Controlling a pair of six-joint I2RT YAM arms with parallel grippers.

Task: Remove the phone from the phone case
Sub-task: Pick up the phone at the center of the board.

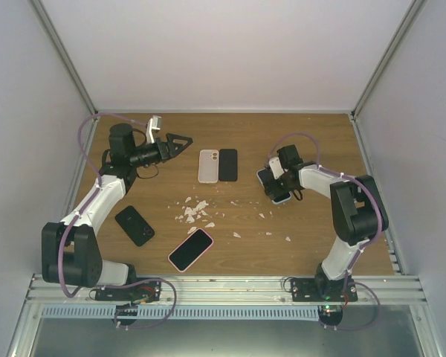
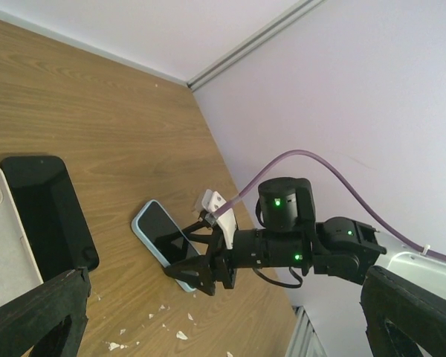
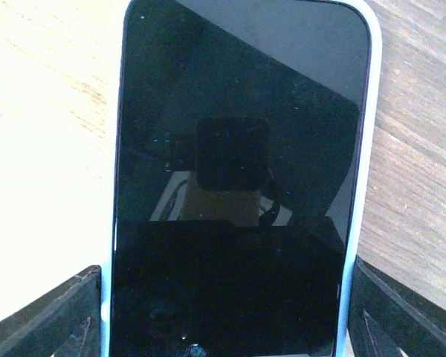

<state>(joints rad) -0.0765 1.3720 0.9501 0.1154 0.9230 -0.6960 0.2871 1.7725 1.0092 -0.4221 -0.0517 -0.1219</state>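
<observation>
The right hand point(image 1: 275, 186) straddled the phone point(image 3: 238, 186) in its phone case point(image 3: 366, 134) on the worktop point(image 1: 312, 141), grip unclear; the left hand point(image 1: 172, 132) hung spread.

White plastic arm shells point(image 1: 97, 197), black rounded joint housings point(image 1: 70, 253). Thin purple cable point(image 2: 312, 160) arcing out behind my right gripper point(image 2: 189, 277). Small green indicator lights point(image 2: 276, 201) on black wrist housing just behind it. White bracket point(image 2: 215, 204) directly above it.
</observation>
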